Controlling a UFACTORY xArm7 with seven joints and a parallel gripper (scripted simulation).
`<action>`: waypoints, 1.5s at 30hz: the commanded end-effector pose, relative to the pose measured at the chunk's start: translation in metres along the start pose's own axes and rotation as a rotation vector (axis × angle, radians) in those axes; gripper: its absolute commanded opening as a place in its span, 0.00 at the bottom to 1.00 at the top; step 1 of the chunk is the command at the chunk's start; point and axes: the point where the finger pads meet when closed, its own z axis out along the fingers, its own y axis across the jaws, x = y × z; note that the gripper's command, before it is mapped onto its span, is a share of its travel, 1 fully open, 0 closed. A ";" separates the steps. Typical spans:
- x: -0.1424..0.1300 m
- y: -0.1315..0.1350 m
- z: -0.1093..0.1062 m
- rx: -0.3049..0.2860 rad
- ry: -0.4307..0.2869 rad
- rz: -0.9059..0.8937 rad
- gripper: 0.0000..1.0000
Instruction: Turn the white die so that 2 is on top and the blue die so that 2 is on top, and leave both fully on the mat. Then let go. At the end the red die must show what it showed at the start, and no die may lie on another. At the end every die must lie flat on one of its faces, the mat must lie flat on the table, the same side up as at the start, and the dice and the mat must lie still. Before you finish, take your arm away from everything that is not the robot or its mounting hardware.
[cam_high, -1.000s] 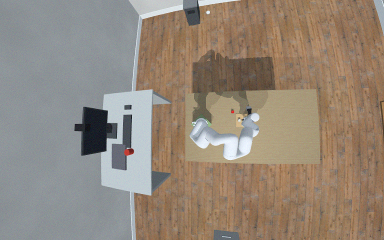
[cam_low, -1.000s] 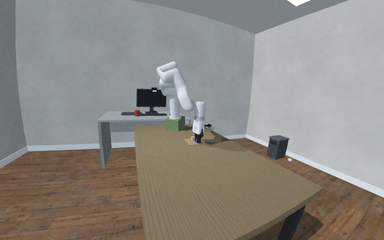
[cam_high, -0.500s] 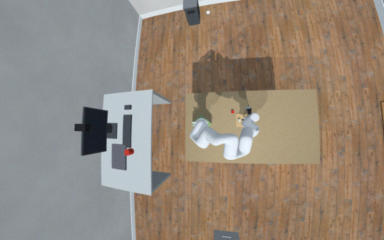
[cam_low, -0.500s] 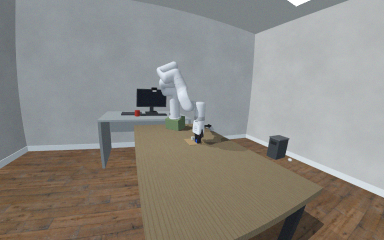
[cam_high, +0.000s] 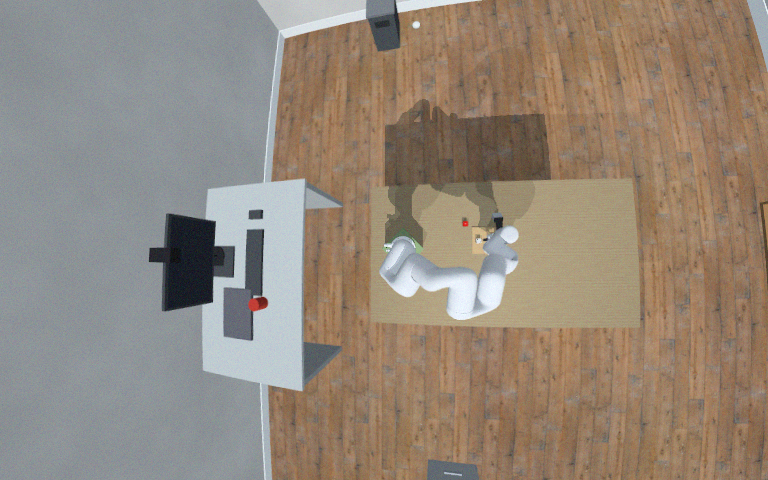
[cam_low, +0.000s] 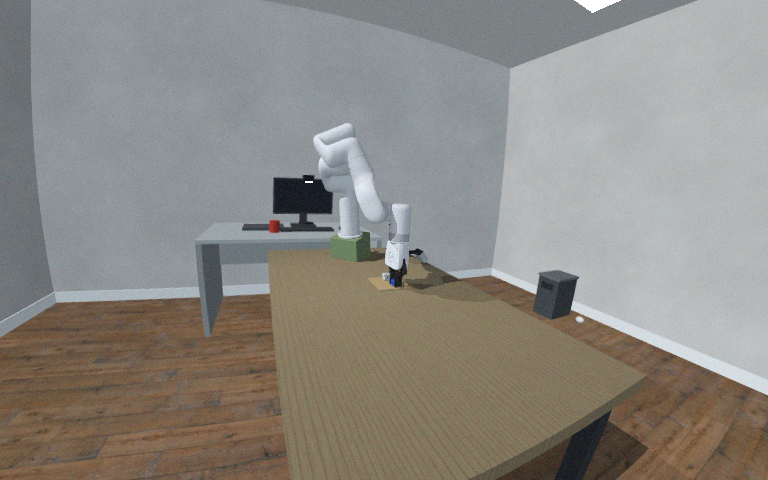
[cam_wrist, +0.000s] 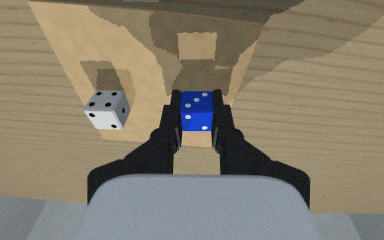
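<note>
My gripper (cam_wrist: 196, 102) (cam_low: 397, 280) (cam_high: 497, 225) is shut on the blue die (cam_wrist: 196, 114), holding it by two opposite sides low over the light tan mat (cam_wrist: 65, 45) (cam_high: 479, 249) (cam_low: 378, 283). I cannot tell whether the blue die touches the mat. The white die (cam_wrist: 106, 110) (cam_high: 479, 240) (cam_low: 385, 276) lies flat on the mat, to the left of the fingers in the wrist view and apart from them. The red die (cam_high: 464, 223) lies on the table (cam_high: 566, 254) beside the mat; it is hidden in the wrist view.
The arm's green base block (cam_low: 350, 247) stands at the table's far end. A grey desk (cam_low: 232, 234) with a monitor (cam_low: 301, 195) and a red cup (cam_low: 274, 226) stands behind it. A dark bin (cam_low: 555, 294) stands by the right wall.
</note>
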 end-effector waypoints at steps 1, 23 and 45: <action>0.000 0.001 -0.001 -0.004 0.000 0.000 0.21; 0.000 0.001 -0.001 -0.004 0.000 0.000 0.21; 0.000 0.001 -0.001 -0.004 0.000 0.000 0.42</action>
